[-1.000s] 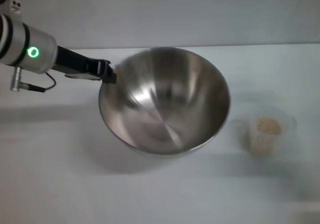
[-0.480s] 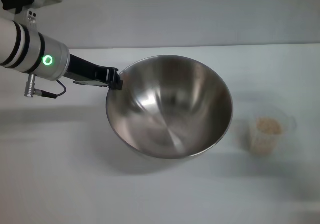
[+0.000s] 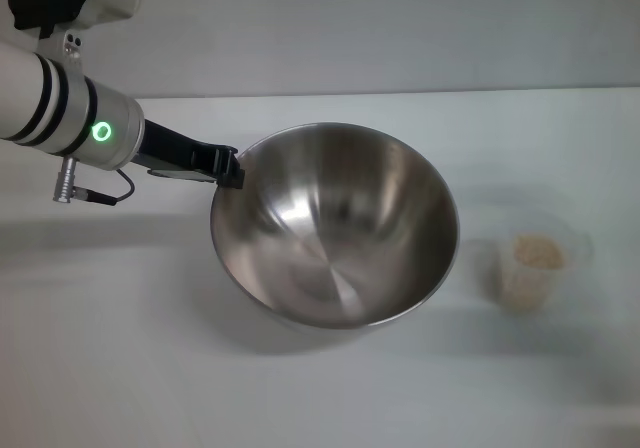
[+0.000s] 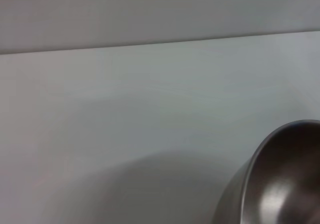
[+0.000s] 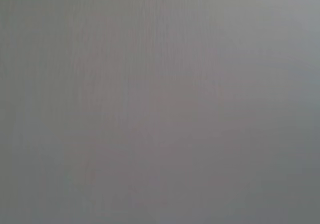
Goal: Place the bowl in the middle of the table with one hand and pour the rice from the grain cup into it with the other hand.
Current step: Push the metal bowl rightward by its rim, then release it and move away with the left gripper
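Left wrist view: my large round stainless-steel bowl (image 4: pixel 280 179) cut off at frame edge, only rim arc and part of wall visible. Right wrist view: blank grey, nothing I can identify. Head view: left end effector (image 3: pixel 228 166) at bowl rim, fingertips too small and dark to read; right end effector out of frame.

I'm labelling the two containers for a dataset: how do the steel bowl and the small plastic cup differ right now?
The bowl is shiny steel and far wider; the grain cup is small, clear plastic. The bowl is empty inside, while the cup holds the rice. The left gripper is at the bowl's rim, and the bowl looks tilted; the cup stands upright, with no gripper near it. Both are round, open-topped containers at the white table.
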{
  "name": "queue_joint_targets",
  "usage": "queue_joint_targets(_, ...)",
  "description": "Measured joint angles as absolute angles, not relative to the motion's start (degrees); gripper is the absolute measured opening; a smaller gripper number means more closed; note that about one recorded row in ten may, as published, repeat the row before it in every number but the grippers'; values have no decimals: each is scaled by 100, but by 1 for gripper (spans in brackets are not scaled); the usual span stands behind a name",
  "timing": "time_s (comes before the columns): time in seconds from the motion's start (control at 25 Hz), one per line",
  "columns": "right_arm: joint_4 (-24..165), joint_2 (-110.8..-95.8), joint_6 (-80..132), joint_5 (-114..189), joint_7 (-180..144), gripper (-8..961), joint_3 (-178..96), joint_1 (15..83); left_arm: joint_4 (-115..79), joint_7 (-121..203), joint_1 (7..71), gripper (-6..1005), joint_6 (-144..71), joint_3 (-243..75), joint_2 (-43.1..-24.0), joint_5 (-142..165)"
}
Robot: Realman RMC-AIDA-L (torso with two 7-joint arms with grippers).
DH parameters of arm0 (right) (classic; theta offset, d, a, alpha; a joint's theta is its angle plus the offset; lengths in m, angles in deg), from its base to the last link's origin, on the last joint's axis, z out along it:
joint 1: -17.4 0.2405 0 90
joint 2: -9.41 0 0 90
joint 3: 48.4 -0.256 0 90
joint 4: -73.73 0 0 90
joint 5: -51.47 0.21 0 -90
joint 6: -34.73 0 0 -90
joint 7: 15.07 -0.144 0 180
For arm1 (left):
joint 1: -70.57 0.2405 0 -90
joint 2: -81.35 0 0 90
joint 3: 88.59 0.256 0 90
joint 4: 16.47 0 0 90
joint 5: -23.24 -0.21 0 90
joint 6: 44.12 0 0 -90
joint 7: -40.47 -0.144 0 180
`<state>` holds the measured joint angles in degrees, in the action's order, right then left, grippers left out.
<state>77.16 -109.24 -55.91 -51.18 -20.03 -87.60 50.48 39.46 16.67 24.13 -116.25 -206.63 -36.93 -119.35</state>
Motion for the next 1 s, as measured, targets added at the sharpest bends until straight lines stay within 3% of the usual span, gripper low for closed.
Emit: queue_joint_targets(1.0,7716,-10933,-5668,-5119,-2008,634,-8752,5009,3898,1646,2394,121,-11555,-20574,-3660,-11965)
